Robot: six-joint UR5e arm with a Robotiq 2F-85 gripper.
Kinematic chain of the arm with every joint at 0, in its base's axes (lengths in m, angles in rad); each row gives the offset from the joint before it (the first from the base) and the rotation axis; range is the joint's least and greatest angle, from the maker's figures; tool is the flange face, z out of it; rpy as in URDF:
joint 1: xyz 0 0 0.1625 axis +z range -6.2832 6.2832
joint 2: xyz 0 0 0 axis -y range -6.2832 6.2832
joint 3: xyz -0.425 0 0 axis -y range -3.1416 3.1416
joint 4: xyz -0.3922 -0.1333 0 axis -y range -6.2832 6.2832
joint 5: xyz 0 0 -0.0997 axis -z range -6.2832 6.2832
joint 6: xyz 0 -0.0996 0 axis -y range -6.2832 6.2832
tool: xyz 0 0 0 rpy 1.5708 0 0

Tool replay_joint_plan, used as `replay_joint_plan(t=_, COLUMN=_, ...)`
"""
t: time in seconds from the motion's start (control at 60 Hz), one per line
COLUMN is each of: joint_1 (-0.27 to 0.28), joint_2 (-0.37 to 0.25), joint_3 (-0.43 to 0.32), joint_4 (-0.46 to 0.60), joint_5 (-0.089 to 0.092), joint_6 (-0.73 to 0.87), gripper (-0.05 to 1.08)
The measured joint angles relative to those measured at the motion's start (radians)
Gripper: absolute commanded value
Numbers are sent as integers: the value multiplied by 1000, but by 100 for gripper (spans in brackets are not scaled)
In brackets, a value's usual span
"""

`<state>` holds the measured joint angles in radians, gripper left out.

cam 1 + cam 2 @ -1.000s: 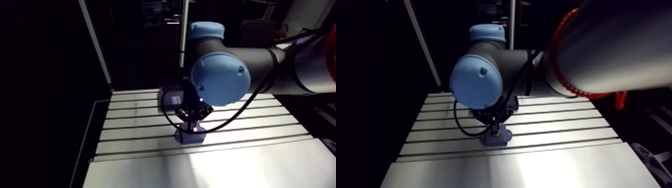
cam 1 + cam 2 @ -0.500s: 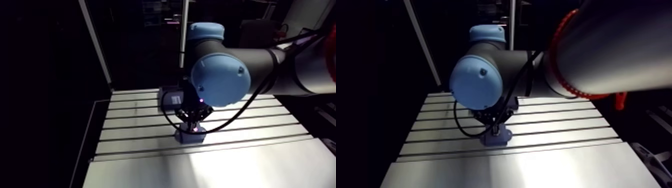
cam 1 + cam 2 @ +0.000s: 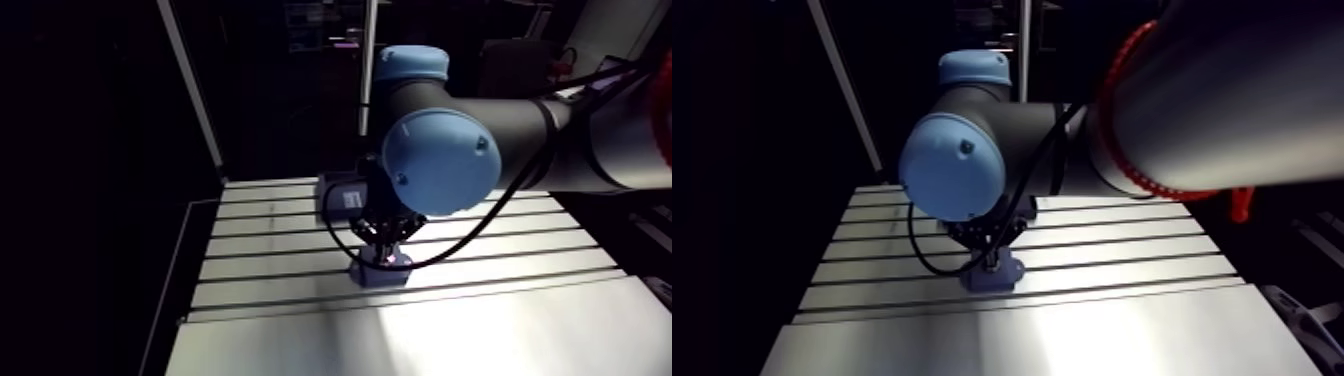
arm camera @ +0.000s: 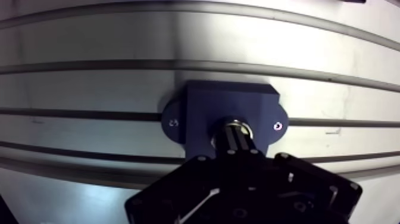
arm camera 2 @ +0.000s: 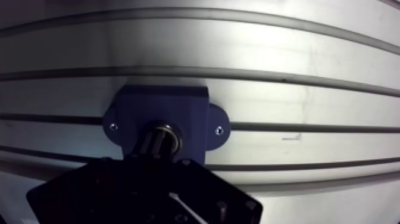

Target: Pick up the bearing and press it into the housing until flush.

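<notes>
In the wrist view a dark blue housing point(image 4: 202, 104) with two screwed flange ears sits on the slotted table point(image 4: 89, 83). A silvery bearing point(image 4: 237, 123) shows as a ring in the housing's bore. My gripper point(image 4: 238, 142) stands straight over it, fingers shut together, their tips down on the bearing. How deep the bearing sits I cannot tell, as the fingers cover most of it. In the arm view the gripper point(image 3: 385, 245) comes down onto the housing point(image 3: 380, 272) near the table's middle.
Long slots run across the aluminium table point(image 3: 260, 260) on both sides of the housing. The table's left edge point(image 3: 185, 290) borders a dark drop. A smooth bright plate point(image 3: 450, 335) fills the front.
</notes>
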<state>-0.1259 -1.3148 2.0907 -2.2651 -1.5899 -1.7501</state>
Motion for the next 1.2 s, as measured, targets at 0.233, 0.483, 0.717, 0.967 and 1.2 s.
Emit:
replay_joint_plan(t=0.233, joint_1=0, joint_2=1, joint_3=0, joint_4=-1, joint_5=0, joint_6=-1, gripper=103)
replay_joint_plan(t=0.483, joint_1=0, joint_2=1, joint_3=1, joint_4=-2, joint_5=0, joint_6=-1, gripper=103)
replay_joint_plan(t=0.717, joint_1=0, joint_2=4, joint_3=1, joint_4=-2, joint_5=0, joint_6=-1, gripper=103)
replay_joint_plan(t=0.967, joint_1=0, joint_2=4, joint_3=1, joint_4=-1, joint_5=0, joint_6=-1, gripper=103)
replay_joint_plan(t=1.2, joint_1=-1, joint_2=4, joint_3=3, joint_4=-1, joint_5=0, joint_6=-2, gripper=103)
